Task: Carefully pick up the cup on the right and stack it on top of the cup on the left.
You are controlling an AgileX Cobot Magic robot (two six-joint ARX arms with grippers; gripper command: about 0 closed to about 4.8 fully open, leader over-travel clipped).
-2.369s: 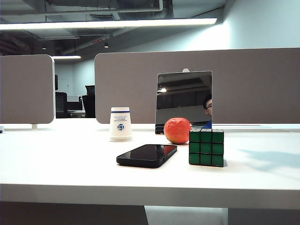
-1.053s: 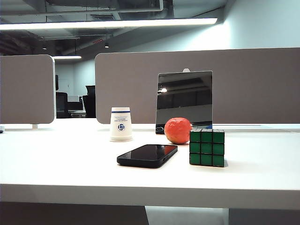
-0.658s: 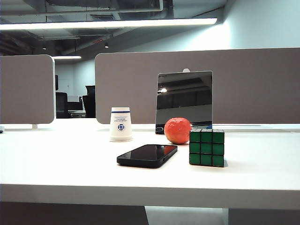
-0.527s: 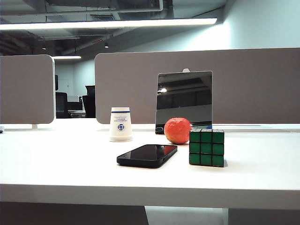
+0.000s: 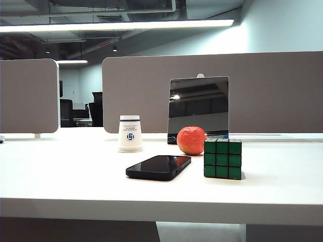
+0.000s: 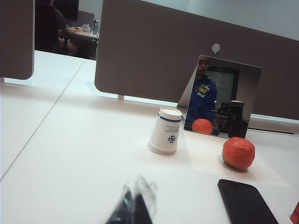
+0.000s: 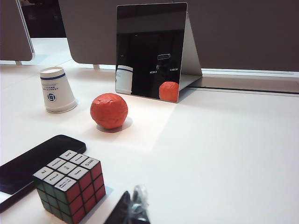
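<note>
In the exterior view a white paper cup (image 5: 130,133) stands upside down left of centre on the white table (image 5: 60,176), apart from everything else; whether it is one cup or two nested cannot be told. Only this one cup shape shows in any view. To its right, further back, a mirror (image 5: 198,108) leans upright against the grey partition (image 5: 272,91), and an orange ball (image 5: 191,140) sits just in front of the mirror's lower edge. A green-faced puzzle cube (image 5: 222,158) stands just beside the ball on the right and nearer the camera, and a black phone (image 5: 158,167) lies flat at the centre, in front of the cup and the ball. No arm appears in the exterior view. In the left wrist view the left end effector (image 6: 133,207) shows at the lower edge of the frame, its dark tips pressed together with nothing between them, well short of the cup. In the right wrist view the right end effector (image 7: 131,210) sits at the lower edge, also pressed together and empty, near the cube and well apart from the cup at upper left.
</note>
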